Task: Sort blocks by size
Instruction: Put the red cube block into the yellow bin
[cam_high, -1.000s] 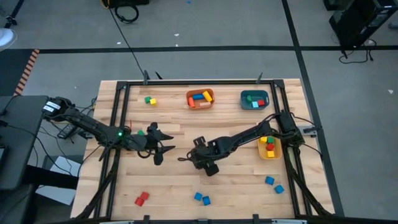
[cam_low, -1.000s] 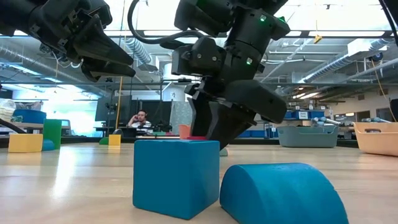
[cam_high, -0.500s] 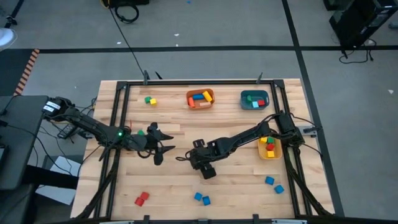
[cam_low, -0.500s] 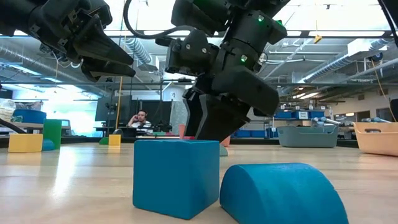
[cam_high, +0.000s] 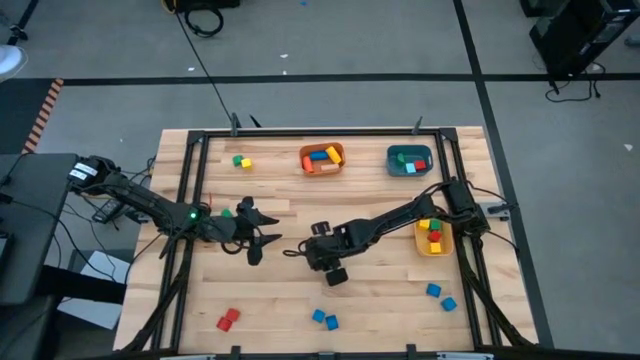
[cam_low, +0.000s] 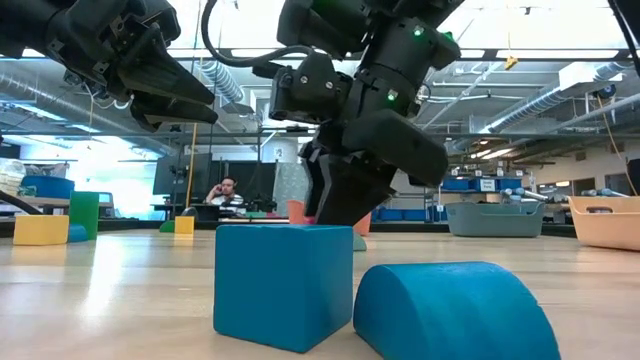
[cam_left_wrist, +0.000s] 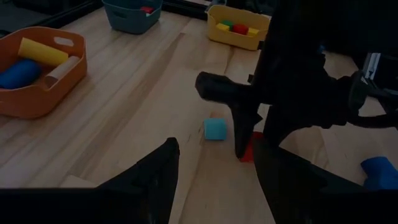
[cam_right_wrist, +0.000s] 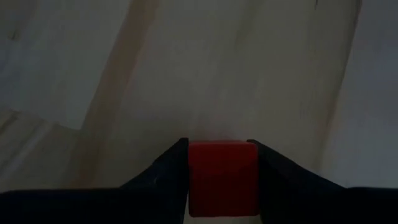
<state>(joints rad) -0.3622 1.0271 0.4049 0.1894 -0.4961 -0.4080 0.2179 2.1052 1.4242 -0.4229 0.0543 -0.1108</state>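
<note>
We see a pale, striped wooden tabletop inside a black frame. Against it sit an orange plastic bin with blue, yellow and tan pieces, a teal plastic bin, and a yellow plastic bin holding red, yellow and green cubes. A small red cube shows between dark fingers, beside a light blue cube. Up close lie a teal-blue cube and a teal-blue half-round block.
</note>
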